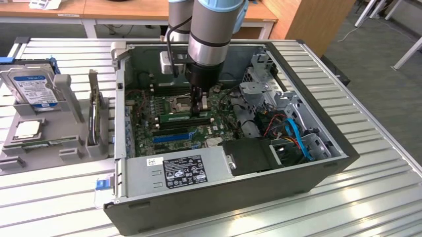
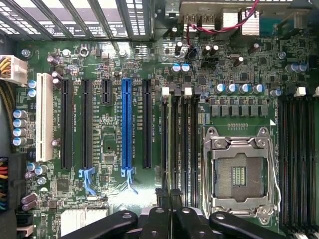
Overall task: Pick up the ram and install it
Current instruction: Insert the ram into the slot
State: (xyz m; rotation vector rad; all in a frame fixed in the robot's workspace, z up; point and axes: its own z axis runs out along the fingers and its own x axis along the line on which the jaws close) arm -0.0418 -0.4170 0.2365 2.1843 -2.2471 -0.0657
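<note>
Gripper: black two-finger gripper (image 1: 201, 113) (image 2: 171, 193) on the grey robot arm (image 1: 209, 34) reaches down into the case just beside the socket; its fingers are pressed together on the ram.
Ram: long thin green circuit-board stick (image 1: 179, 118) stands on its long edge along the black memory slots (image 2: 185, 139), just beside the socket, between the socket and the blue slot (I cannot tell if it is fully down in its slot).
Socket: square silver metal processor socket (image 2: 239, 174) (image 1: 179, 103) with no chip in it, on the green motherboard (image 2: 107, 199).
Blue slot: long blue plastic expansion slot (image 2: 127, 127) lies parallel to the memory slots, on their far side from the socket.
Case: dark grey metal computer case (image 1: 329, 165) lies open around the socket and the motherboard.
Power supply: grey metal box with a black label (image 1: 181, 170), inside the case, beyond the blue slot as seen from the socket.
Blue cable: thin flat blue cable (image 1: 298, 137), toward the exterior view's right of the socket, near the case wall.
Hard drive: silver hard drive with a blue label (image 1: 33, 85) stands in a grey plastic holder (image 1: 66, 145), outside the case and well apart from the socket, toward the exterior view's left.
Table: slatted silver metal table (image 1: 376, 197) carries the case and the holder.
</note>
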